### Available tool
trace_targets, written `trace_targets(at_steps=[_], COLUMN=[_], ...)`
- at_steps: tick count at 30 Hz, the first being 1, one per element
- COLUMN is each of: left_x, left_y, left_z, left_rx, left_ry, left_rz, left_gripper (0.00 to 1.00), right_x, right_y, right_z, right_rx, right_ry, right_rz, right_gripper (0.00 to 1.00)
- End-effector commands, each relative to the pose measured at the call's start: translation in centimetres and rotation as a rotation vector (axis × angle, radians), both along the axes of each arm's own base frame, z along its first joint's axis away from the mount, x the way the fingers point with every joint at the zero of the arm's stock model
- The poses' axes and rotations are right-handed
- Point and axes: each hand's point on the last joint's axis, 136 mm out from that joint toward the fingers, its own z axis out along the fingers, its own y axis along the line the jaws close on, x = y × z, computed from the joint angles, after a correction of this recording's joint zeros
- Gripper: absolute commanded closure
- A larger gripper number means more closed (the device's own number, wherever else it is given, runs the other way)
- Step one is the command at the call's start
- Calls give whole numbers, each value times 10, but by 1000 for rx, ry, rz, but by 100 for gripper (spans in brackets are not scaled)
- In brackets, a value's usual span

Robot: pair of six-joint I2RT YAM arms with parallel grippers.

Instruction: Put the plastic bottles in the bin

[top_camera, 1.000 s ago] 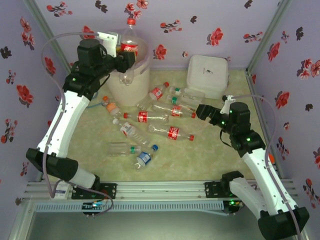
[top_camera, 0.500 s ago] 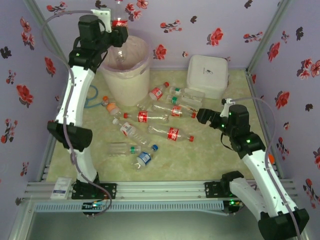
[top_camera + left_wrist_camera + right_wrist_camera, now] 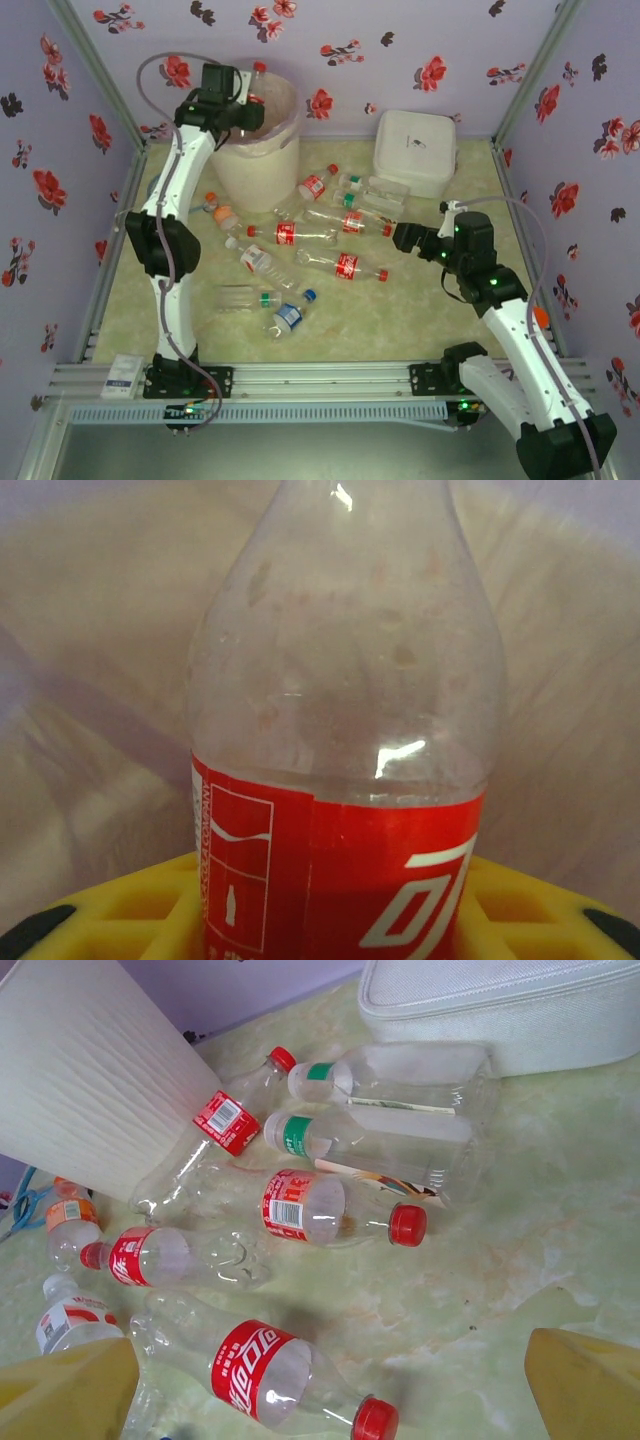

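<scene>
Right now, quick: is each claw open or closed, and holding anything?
Left claw: closed on a red-labelled bottle.
Right claw: open, holding nothing.

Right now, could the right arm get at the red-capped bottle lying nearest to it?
Probably yes. The right tool is open and sits close to that bottle, with only bare table between them and nothing lying on top of it.

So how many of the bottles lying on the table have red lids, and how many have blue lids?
Red lids: 4
Blue lids: 1
Total: 5
</scene>
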Motion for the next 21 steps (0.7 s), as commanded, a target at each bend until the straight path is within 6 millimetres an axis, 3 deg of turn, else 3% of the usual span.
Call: trace_targets(at_steps=[1, 2, 7, 12, 16, 21], left_x=[-4, -4, -4, -6, -8, -12], left_y=[8, 7, 7, 7, 7, 7], left_z=[27, 26, 25, 34, 46, 61], left_rx=[19, 16, 8, 8, 2, -6], left_ry=[-83, -82, -84, -104, -123, -147], left_rz=[-3, -4, -3, -7, -12, -18], left_gripper=[100, 98, 52, 23, 12, 8], right_x=[0, 0, -2, -4, -7, -15], right_y=[2, 2, 2, 0, -1, -1], right_z=[-4, -5, -14, -17, -19, -30], right_rx=[-20, -20, -23, -29, 1, 136], right_ry=[-2, 2, 24, 44, 81, 201], right_rz=[31, 34, 37, 27, -5, -107], right_gripper=[0, 0, 0, 0, 0, 0])
